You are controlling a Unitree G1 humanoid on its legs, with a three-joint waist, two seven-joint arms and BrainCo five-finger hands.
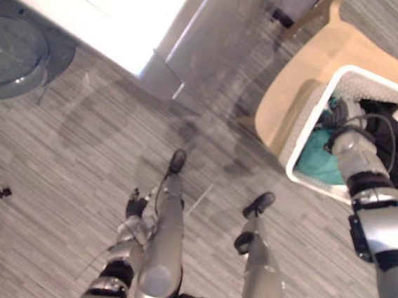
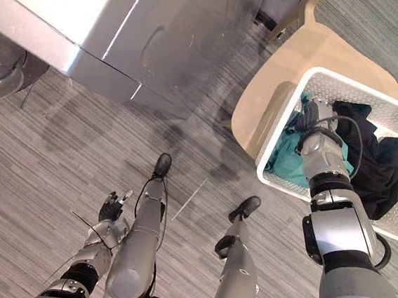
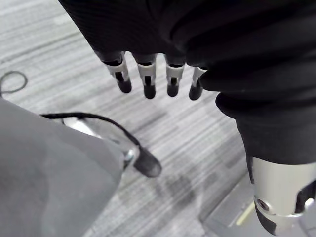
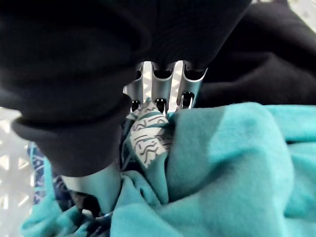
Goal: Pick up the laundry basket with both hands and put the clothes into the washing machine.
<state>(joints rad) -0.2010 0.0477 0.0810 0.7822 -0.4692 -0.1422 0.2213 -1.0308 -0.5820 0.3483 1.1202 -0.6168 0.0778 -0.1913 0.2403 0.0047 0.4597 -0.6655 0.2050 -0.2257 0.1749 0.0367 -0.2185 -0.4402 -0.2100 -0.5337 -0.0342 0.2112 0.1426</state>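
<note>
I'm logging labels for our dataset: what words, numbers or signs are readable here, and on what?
None can be read.
The washing machine and white laundry basket show no legible print.
The patterned cloth by the right robot hand bears squiggles, not letters.

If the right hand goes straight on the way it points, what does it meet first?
The teal clothes in the laundry basket; the right hand looks to be touching them, though depth is unclear.
</note>
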